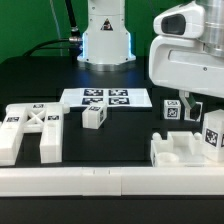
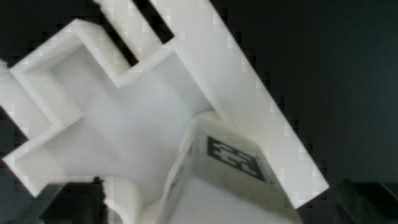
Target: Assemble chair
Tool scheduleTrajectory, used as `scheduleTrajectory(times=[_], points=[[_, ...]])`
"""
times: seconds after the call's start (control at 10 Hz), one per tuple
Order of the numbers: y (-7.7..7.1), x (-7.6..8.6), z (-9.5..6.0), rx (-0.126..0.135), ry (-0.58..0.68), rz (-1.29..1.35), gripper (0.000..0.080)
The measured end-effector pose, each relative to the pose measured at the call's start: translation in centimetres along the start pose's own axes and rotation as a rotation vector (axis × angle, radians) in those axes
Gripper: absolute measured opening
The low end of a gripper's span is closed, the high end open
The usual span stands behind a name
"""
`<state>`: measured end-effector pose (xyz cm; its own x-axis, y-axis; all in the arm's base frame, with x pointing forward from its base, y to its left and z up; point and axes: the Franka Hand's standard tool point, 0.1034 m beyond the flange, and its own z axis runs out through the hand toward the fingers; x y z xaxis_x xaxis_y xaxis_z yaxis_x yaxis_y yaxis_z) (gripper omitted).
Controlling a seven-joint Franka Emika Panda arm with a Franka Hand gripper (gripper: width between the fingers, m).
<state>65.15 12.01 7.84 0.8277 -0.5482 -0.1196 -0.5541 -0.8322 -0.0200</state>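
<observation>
Pincer jaws spread wide, hanging just above chair seat slab, tagged leg block just beside it. X-braced panel well apart from pincer, loose block between.

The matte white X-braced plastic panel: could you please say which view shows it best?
The exterior view: the white X-braced panel lies whole at its left. The wrist view shows only the notched chair part and a tagged block close up.

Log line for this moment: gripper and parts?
gripper: open, above notched chair part | X-braced panel: flat, exterior view's left | small tagged block: beside marker board
</observation>
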Motion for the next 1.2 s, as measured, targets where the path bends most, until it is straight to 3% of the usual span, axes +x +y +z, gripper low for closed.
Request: scheduleTrajectory(times=[0.1, 0.3, 0.6, 1.0, 1.2], points=[[0.03, 0.01, 0.00, -0.003, 0.002, -0.093, 0.0649], [0.07, -0.06, 0.06, -0.050, 0.024, -0.347, 0.0649], [0.22, 0.13, -0.10, -0.095, 0.034, -0.688, 0.0649], [0.61, 0.49, -0.14, -0.115, 0.020, -1.041, 0.0649], [0.64, 0.50, -0.12, -0.115, 0.020, -1.025, 0.0391]])
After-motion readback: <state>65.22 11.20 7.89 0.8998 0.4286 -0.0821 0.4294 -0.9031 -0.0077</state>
